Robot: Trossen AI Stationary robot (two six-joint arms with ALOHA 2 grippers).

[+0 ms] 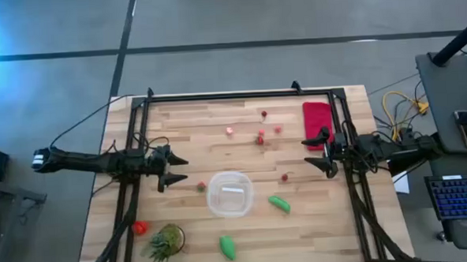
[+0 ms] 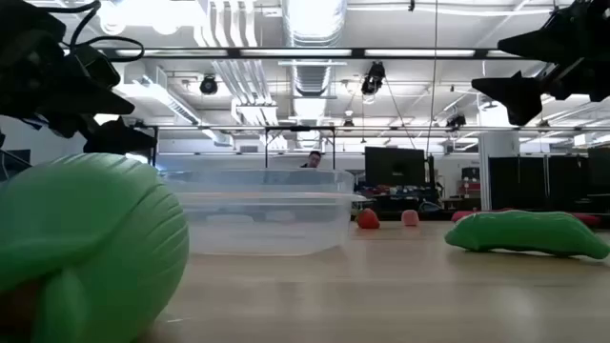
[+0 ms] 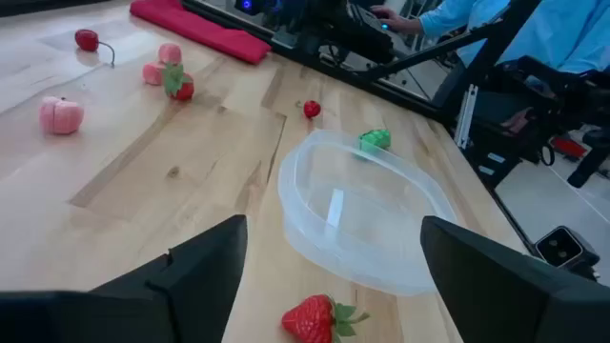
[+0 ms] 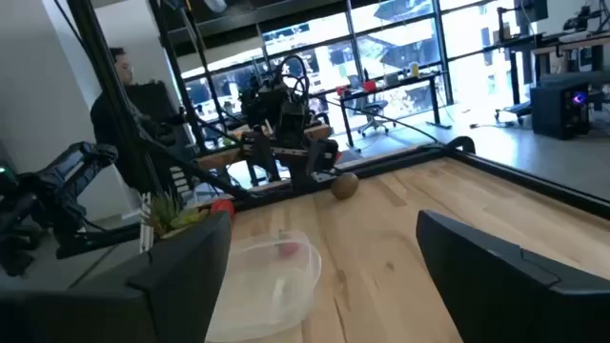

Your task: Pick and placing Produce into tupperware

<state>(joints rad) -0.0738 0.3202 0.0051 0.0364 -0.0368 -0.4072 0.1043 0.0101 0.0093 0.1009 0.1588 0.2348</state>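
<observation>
The tupperware (image 1: pixel 229 193), a clear, shallow plastic container with rounded corners, sits on the pale wooden desk (image 1: pixel 186 141) between the two grippers, nearer the left one and a little nearer the desk's front edge than either. It looks empty from above. The left gripper (image 1: pixel 177 171) hovers over the desk with its fingers spread wide and nothing between them; the right gripper (image 1: pixel 317 153) hangs opposite, equally wide apart and holding nothing.

From above, a small red strawberry (image 1: pixel 201 187) lies between the left gripper and the tupperware. The left wrist view shows it clearly, leaves and all (image 3: pixel 317 318), just ahead of the fingers. A green oblong piece (image 1: pixel 279 203) lies beyond the container, on the right gripper's side, and a second green piece (image 1: pixel 227 246) sits near the front edge. Several tiny red and pink fruits (image 1: pixel 261 138) are scattered towards the far side, by a flat red cloth (image 1: pixel 318 122) that runs under the right gripper.

The low view sets the second green piece huge and blurred in the foreground (image 2: pixel 86 243), cut off by the frame. Only the right wrist view shows a brown round piece (image 4: pixel 344 185) on the far side of the desk. A red tomato (image 1: pixel 141 227) and a spiky green plant (image 1: pixel 167 240) sit in front of the left gripper near the desk's corner. I can read no writing anywhere.
</observation>
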